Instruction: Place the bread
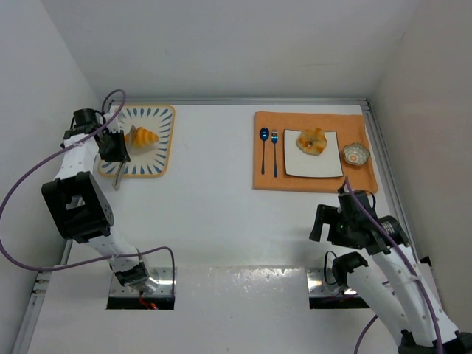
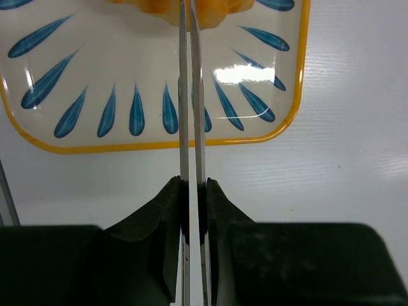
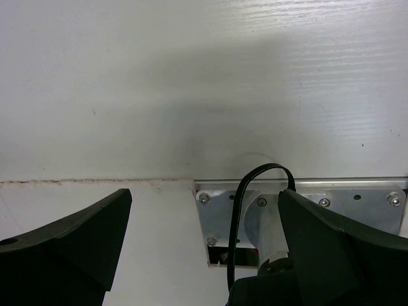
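Left tool (image 2: 192,185) pinches thin metal tongs (image 2: 183,95) reaching ridged croissant (image 1: 141,137).

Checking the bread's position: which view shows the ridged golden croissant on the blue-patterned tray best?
Top external: the whole ridged golden croissant lies visible on the blue-patterned tray. Left wrist catches only its edge at the top, split by the metal tongs. Right wrist shows none of it.
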`<act>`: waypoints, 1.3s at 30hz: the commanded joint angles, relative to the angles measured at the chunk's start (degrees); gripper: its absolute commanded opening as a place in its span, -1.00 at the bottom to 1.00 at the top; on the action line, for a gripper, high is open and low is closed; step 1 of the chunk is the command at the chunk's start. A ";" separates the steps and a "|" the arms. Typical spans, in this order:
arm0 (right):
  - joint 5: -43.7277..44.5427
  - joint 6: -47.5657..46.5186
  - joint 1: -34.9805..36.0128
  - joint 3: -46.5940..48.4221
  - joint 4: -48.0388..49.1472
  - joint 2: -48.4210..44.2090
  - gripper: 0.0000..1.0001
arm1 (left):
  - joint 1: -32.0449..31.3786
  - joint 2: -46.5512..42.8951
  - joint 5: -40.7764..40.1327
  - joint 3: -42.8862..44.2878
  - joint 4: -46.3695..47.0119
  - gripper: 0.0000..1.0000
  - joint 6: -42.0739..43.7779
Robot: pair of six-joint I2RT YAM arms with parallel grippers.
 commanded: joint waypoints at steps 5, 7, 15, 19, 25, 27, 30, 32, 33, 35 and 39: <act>0.46 0.40 0.28 1.35 0.80 1.01 0.95 | -3.34 -4.58 0.48 3.83 0.24 -1.00 -0.36; 0.29 0.75 0.19 0.74 0.80 0.74 0.95 | -4.14 -4.58 0.48 4.35 0.24 -1.00 -0.36; 0.20 1.63 0.19 -0.59 0.01 -1.02 0.97 | -9.49 -6.59 -0.05 5.41 -1.43 -1.00 -0.89; 0.29 2.15 0.19 -0.50 -0.25 -0.93 0.97 | -16.59 -7.65 -1.10 7.60 -2.57 -1.00 -0.89; 1.95 3.21 0.19 -1.11 -2.97 -2.51 0.97 | -27.06 -6.95 -1.63 11.73 -3.10 -1.00 -3.17; 3.44 3.56 0.10 -1.12 -4.81 -4.61 0.97 | -32.16 -5.02 -2.25 14.45 -3.10 -1.00 -3.88; 5.03 3.91 0.10 -0.85 -7.27 -6.28 0.97 | -39.63 -2.39 -3.56 17.35 -3.62 -1.00 -3.88; 6.17 4.09 0.10 -0.50 -8.68 -6.99 1.00 | -44.90 -0.98 -4.17 18.76 -3.63 -1.00 -3.88; 6.61 4.01 0.36 -0.24 -9.04 -7.52 1.00 | -46.57 -0.19 -4.18 19.56 -3.63 -1.00 -3.88; 7.40 4.53 0.10 0.37 -10.27 -7.70 1.00 | -51.22 2.71 -4.88 22.19 -3.63 -1.00 -3.88; 8.90 4.71 0.10 0.91 -12.11 -8.31 1.00 | -58.35 9.65 -5.41 28.16 -3.63 -1.00 -3.88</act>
